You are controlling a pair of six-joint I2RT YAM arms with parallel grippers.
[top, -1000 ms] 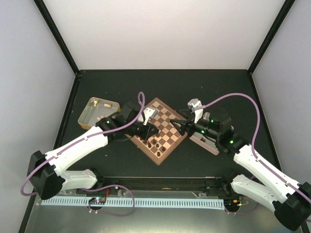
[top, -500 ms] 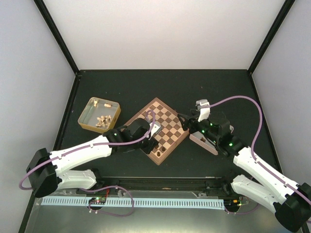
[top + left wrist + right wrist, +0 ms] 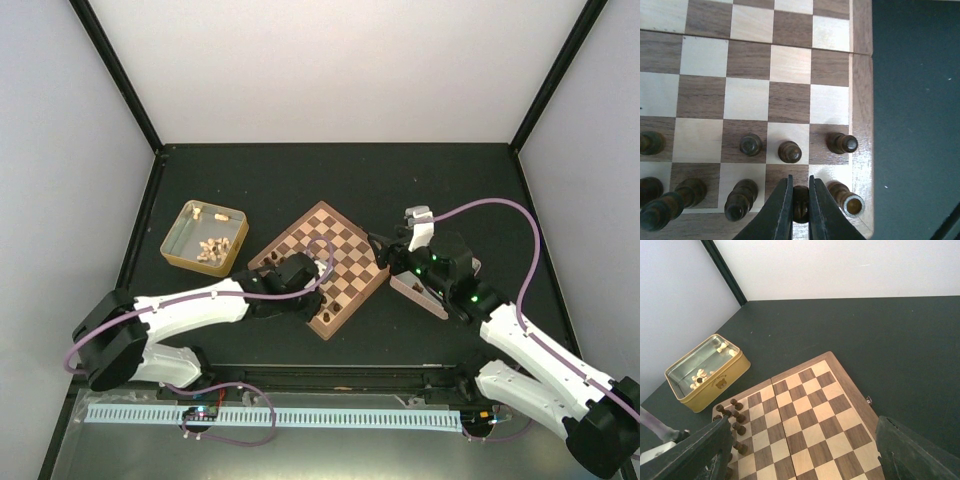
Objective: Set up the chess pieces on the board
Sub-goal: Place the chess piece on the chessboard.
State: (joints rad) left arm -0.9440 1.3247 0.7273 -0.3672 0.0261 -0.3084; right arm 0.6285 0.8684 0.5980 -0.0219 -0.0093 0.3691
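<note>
Since a second ago the left arm has swung down off the middle of the board point(image 3: 345, 255) and now lies low and flat along the board's near-left side. Its left tool point(image 3: 800, 187) is clenched on one dark chess piece point(image 3: 800, 204). That piece stands in the last row by the board's rim point(image 3: 861, 100), just beside the corner piece point(image 3: 851, 201). The right arm has drawn back a little from the board's right corner and has hardly shifted in the last half second. The right tool point(image 3: 807, 455) hangs released, its fingers spread wide, above the board's right edge and holding nothing.

Other dark chess pieces point(image 3: 790, 151) stand upright in two rows along that same side of the board; the squares beyond them are bare. In the top view the left wrist and its purple cable point(image 3: 320, 255) cover the near-left squares, so the gripped piece shows only in the left wrist view.

On the dark worktop point(image 3: 300, 180), a gold tray point(image 3: 172, 240) sits close to the board's left corner. It holds a small heap of pale pieces point(image 3: 210, 245), with two more apart at its far end. A pinkish tray point(image 3: 405, 288) lies just off the board's right side; the right arm hides part of it, but some dark pieces can be seen inside.
</note>
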